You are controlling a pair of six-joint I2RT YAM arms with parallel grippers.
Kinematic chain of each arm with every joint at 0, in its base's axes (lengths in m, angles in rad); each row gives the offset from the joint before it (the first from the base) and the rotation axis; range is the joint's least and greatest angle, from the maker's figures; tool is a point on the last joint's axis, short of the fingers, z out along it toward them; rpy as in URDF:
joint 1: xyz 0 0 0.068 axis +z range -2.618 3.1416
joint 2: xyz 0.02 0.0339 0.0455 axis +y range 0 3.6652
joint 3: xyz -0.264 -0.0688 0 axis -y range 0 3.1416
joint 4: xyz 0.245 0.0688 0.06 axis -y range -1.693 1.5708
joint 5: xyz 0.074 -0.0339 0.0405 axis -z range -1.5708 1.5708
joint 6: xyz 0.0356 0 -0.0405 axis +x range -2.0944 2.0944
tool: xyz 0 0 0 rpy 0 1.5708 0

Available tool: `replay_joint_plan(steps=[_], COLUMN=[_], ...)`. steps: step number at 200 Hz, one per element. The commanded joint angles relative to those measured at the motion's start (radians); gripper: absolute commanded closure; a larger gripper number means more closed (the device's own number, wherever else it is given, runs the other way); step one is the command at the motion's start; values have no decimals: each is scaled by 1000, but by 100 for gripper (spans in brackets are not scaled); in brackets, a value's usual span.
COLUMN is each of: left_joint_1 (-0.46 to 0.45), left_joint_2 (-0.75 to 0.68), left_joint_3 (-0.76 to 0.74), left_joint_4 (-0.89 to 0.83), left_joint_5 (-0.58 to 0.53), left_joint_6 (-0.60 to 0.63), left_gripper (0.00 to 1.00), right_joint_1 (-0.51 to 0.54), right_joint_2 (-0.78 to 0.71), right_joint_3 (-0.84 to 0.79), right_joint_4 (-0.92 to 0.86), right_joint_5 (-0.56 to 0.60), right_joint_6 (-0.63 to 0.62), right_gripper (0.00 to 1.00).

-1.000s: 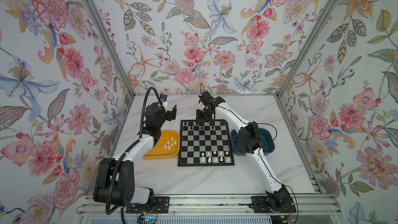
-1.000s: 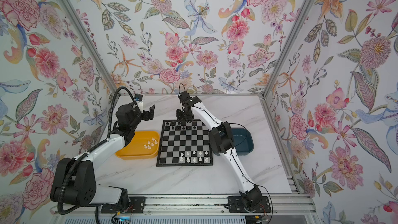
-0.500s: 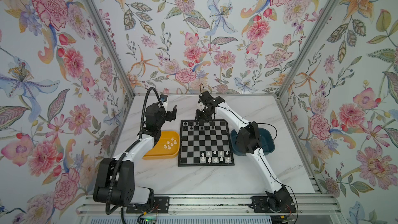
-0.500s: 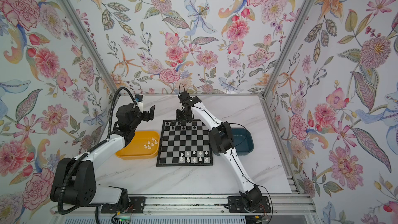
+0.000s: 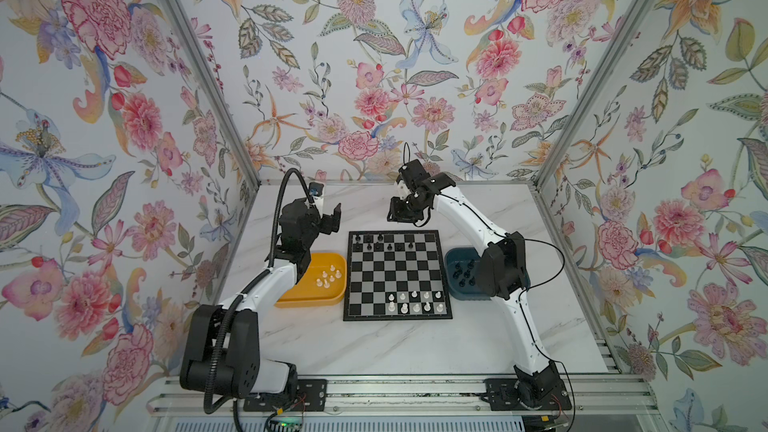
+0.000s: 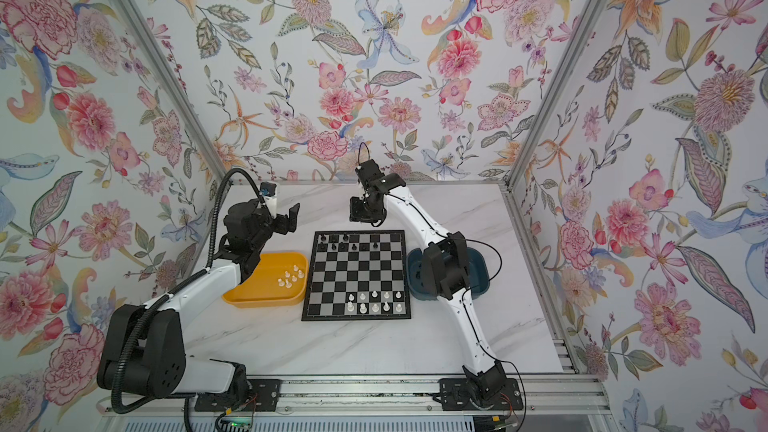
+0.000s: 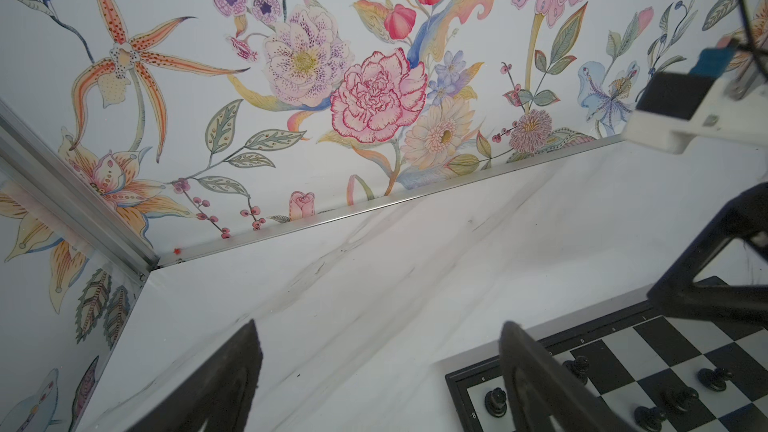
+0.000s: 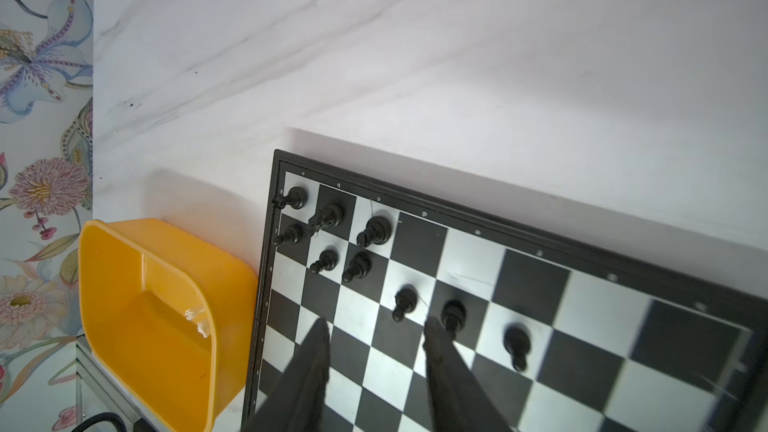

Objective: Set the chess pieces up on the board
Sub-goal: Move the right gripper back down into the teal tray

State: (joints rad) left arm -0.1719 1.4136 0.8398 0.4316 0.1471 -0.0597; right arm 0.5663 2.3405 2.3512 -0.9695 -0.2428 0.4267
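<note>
The board [image 5: 395, 280] [image 6: 357, 278] lies mid-table. Several black chess pieces [image 5: 378, 241] [image 8: 374, 230] stand on its two far rows, and several white ones [image 5: 413, 302] on its two near rows. My right gripper [image 5: 401, 219] [image 6: 361, 218] [image 8: 376, 326] hovers over the board's far left part, open, with only checks between its fingers; a black pawn [image 8: 453, 314] stands just beyond one fingertip. My left gripper [image 5: 331, 218] [image 6: 291, 218] [image 7: 380, 326] is raised left of the board's far corner, wide open and empty.
A yellow tray [image 5: 291, 299] [image 8: 137, 284] with several white pieces [image 5: 328, 276] sits left of the board. A dark blue tray [image 5: 453, 259] holding black pieces sits to its right, partly behind my right arm. Flowered walls close in three sides.
My right gripper's jaws have parted a little. That arm has risen a little; my left arm stays about where it was.
</note>
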Motion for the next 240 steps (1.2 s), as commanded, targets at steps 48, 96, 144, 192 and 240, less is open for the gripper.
replay_joint_plan(steps=[48,96,144,192,240], left_joint_1=[-8,-8,-9,-9,-8], left_joint_2=[7,30,19,24,25], left_joint_3=[62,121,113,116,119], left_joint_4=[27,-44,-41,-39,-41], left_joint_5=[32,-15,-11,2,-3], left_joint_6=[-30,-1,-9,-22,-22], left_gripper=[10,11,11,11,11], right_joint_1=[-123,-181,-202,-205,-211], right_joint_2=[-404,-647,-736,-730,-665], right_joint_3=[-460,-779,-977,-1078,-1117], right_joint_4=[56,108,116,179,243], right_joint_5=[156,206,203,181,153], right_joint_6=[-64,-59,-43,-40,-46], right_gripper=[62,75,82,85,86])
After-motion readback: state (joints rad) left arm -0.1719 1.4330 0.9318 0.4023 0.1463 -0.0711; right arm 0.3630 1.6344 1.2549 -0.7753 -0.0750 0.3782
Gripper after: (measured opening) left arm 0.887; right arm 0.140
